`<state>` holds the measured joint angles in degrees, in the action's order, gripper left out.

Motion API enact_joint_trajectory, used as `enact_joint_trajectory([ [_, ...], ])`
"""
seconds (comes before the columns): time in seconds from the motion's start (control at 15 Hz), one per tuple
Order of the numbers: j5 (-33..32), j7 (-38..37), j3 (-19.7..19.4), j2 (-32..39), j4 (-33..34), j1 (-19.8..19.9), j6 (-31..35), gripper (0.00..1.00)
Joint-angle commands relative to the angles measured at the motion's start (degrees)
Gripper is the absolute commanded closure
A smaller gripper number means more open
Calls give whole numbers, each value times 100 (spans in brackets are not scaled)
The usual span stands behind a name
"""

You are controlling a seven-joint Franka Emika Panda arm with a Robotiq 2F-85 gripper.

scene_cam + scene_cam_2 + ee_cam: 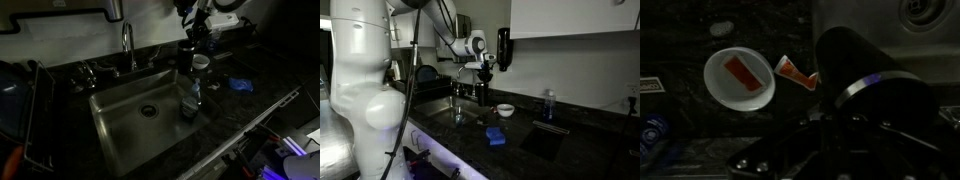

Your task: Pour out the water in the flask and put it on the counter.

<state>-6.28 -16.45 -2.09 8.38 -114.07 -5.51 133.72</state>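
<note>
The dark flask (855, 60) fills the right half of the wrist view, with a silver ring near its lower part. My gripper (840, 128) is closed around it from below in the picture. In both exterior views the gripper (195, 32) (485, 64) holds the flask (187, 55) (486, 85) roughly upright, beside the faucet at the sink's far right corner and just over the black counter (250, 105) (525, 125). No water can be seen.
A small white cup (738, 77) (201, 62) (505, 108) with something red inside stands next to the flask. A clear bottle (190, 100) stands at the steel sink's (125, 125) right side. The faucet (128, 45) rises behind the sink. A blue cloth (240, 85) (496, 136) lies on the counter.
</note>
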Motion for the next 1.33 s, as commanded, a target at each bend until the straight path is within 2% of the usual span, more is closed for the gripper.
enact_joint_trajectory([
  [0.0,-252,-427,-98,-636,-508,199,-155,98],
  [0.33,-619,-962,-166,-1106,-964,442,-260,98],
  [0.67,-639,-1272,-108,-1550,-1670,610,18,98],
  [0.93,-723,-1421,-98,-1850,-2262,742,483,98],
  [1.27,-935,-1632,-23,-2269,-3089,1009,1500,98],
])
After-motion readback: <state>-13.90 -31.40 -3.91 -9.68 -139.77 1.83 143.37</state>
